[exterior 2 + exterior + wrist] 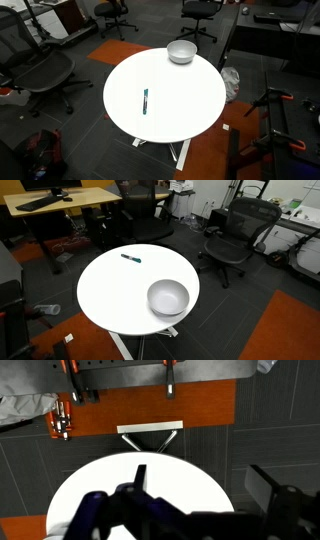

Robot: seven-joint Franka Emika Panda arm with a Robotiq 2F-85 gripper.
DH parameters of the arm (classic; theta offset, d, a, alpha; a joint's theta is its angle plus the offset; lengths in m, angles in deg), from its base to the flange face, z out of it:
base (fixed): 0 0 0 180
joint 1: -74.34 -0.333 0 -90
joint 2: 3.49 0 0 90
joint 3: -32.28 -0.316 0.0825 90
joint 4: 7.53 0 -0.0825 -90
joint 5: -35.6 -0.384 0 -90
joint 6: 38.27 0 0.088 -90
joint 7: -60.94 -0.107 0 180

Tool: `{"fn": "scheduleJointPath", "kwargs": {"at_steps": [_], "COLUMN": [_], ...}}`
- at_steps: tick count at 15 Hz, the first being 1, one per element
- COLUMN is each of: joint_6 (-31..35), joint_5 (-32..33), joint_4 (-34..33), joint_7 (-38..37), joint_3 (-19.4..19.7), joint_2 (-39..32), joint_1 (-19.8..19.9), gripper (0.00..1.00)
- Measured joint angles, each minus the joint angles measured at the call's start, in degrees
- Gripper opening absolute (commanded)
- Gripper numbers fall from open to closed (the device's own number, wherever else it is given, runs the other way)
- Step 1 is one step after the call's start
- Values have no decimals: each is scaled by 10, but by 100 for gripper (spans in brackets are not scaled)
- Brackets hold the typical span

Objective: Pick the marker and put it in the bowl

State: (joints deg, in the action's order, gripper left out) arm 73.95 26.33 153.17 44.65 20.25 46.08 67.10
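Marker (131,257) lies flat on the round white table (100,290) near its rim, well apart from the pale bowl (168,297) by the opposite edge. Wrist view shows table, dark floor and orange carpet (150,410), no marker, with the jaws blurred but spread and holding nothing. Step in hand looks like the approach: centre over the marker's middle, turn the wrist so the jaws close across its thin body rather than along it, then drop straight down to just off the table before closing.
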Motion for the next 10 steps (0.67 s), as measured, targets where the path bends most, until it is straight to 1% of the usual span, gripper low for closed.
{"fn": "scheduleJointPath", "kwargs": {"at_steps": [10], "joint_6": [2], "joint_5": [7], "joint_4": [-3], "joint_7": [0], "joint_3": [0], "joint_2": [-5], "joint_1": [3], "gripper": [100]}}
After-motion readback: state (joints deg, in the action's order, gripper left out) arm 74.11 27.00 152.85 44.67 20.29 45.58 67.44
